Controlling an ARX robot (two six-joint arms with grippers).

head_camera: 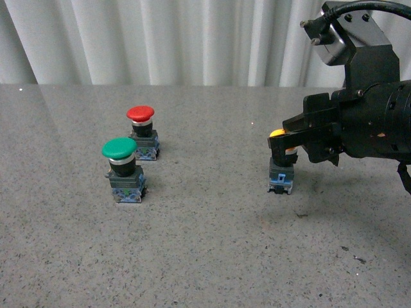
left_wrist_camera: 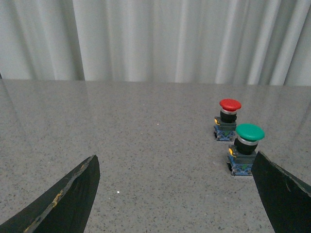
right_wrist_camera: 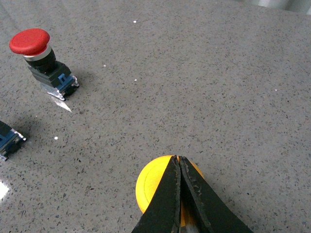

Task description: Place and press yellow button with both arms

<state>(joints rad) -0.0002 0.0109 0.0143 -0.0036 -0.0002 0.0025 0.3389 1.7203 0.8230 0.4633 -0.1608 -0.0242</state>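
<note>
Well to the right of the green button (head_camera: 119,148), the right gripper (head_camera: 282,142) seems clenched on the yellow button (head_camera: 281,174); near the green button, the left gripper (left_wrist_camera: 175,156) hangs released, empty.

The grey counter (head_camera: 192,256) before me is carrying the green button (head_camera: 122,168), the red button (head_camera: 142,131) and, well apart, the yellow button (head_camera: 281,173).

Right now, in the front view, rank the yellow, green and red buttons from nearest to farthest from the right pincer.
1. Yellow button, at the tips of the right pincer, on the right.
2 and 3. Green button and red button, both far off to the left, green in front and red behind it. Those two are too close to call.
</note>
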